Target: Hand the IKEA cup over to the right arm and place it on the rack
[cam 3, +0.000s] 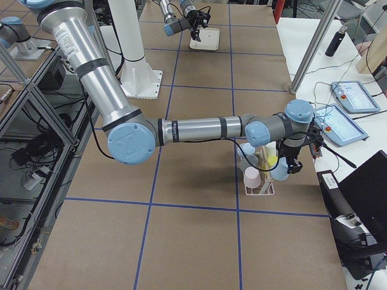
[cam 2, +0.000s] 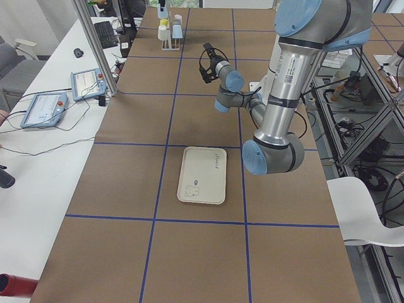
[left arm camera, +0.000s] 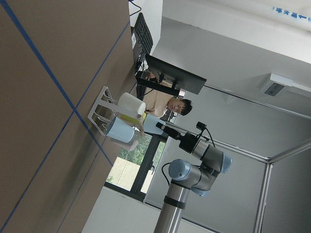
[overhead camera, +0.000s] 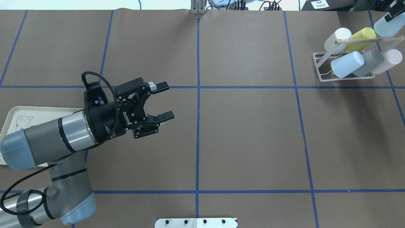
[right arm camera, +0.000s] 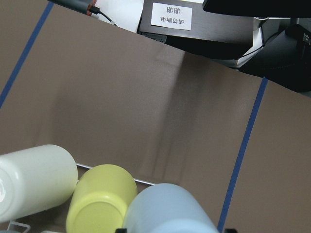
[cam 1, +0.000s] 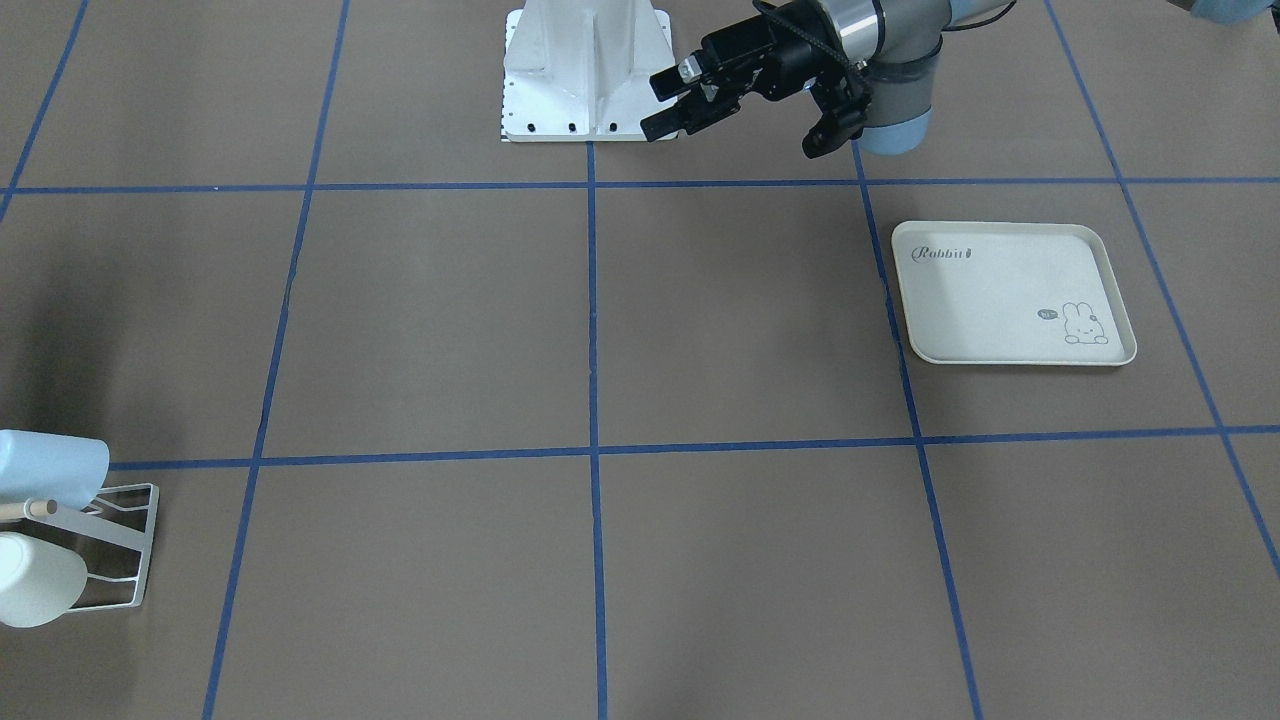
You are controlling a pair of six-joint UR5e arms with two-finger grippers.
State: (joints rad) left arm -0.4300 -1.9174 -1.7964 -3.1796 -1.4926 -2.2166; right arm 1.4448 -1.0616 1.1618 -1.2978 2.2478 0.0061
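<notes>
My right gripper (overhead camera: 393,12) is at the far right, over the white wire rack (overhead camera: 319,68), shut on a light blue IKEA cup (overhead camera: 387,26). The cup lies tilted above the rack's wooden peg (overhead camera: 370,40). It fills the bottom of the right wrist view (right arm camera: 170,208), and the front view does not show it. The rack (cam 1: 125,560) also holds white, yellow, light blue, grey and pink cups. My left gripper (overhead camera: 163,101) is open and empty, held above the table left of centre, far from the rack.
A cream rabbit-print tray (overhead camera: 41,110) lies on the table under my left arm, and it also shows in the front view (cam 1: 1000,290). The robot's white base plate (cam 1: 585,75) is at the table's near edge. Blue tape lines cross the brown tabletop.
</notes>
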